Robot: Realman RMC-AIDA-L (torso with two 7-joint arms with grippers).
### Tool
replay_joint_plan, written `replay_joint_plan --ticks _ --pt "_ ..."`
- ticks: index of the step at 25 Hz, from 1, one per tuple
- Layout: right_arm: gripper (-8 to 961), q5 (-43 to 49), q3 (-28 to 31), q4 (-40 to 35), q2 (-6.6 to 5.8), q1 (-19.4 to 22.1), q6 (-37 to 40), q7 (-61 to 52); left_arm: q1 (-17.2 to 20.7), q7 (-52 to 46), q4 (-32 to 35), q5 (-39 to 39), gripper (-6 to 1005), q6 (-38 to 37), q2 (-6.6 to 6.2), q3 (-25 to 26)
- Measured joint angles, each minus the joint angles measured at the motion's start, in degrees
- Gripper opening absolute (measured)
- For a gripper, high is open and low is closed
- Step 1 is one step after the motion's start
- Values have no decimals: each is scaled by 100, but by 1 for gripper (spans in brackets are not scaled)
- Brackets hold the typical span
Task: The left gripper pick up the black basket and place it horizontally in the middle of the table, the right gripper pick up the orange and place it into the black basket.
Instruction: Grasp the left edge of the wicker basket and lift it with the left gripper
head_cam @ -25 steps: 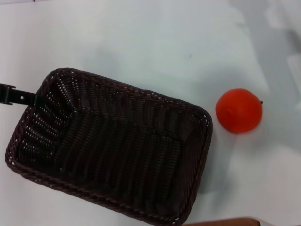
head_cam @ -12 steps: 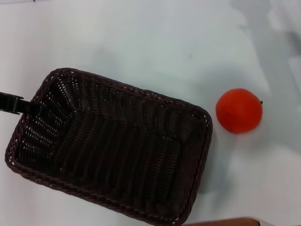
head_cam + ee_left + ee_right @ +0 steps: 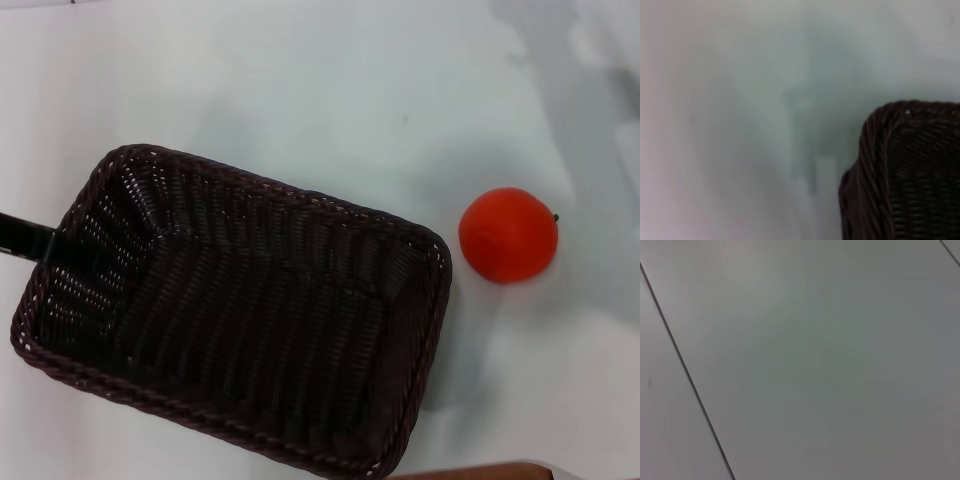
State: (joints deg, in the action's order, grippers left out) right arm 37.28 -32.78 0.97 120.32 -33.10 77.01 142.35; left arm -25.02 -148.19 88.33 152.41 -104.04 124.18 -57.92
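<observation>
Sitting empty, black basket (image 3: 240, 310) beside orange (image 3: 508, 235).

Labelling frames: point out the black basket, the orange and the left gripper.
black basket (image 3: 250, 320), head view, on its woven floor.
orange (image 3: 508, 235), head view, middle of the fruit.
left gripper (image 3: 25, 238), head view, on its flat black finger by the basket's rim.

One black basket (image 3: 240, 320), rectangular and woven, lies on the table (image 3: 300, 80), occupying the 7 o'clock portion of the head view; a single corner of it also appears in the left wrist view (image 3: 905, 175). One orange (image 3: 508, 235) rests on the table at 3 o'clock, apart from the basket. One gripper is partly visible: the left gripper (image 3: 25, 238), a single flat black finger at 9 o'clock, at the basket's short end. One table surface in all.
</observation>
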Motion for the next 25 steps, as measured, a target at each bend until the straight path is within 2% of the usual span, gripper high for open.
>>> replay_joint_plan --ticks 4,9,20,25 --pt "907 -2 5 0 0 -2 -5 -28 -46 -3 -214 0 630 -53 -13 47" --pt "905 -2 10 0 -5 -18 -143 -30 -23 -5 -96 -37 419 -47 0 54" --pt "900 -2 134 0 -9 -10 -212 -136 5 -73 3 -70 183 -82 14 73" --pt "898 -2 166 0 -10 2 -196 -186 93 -109 166 -318 176 -97 23 189"
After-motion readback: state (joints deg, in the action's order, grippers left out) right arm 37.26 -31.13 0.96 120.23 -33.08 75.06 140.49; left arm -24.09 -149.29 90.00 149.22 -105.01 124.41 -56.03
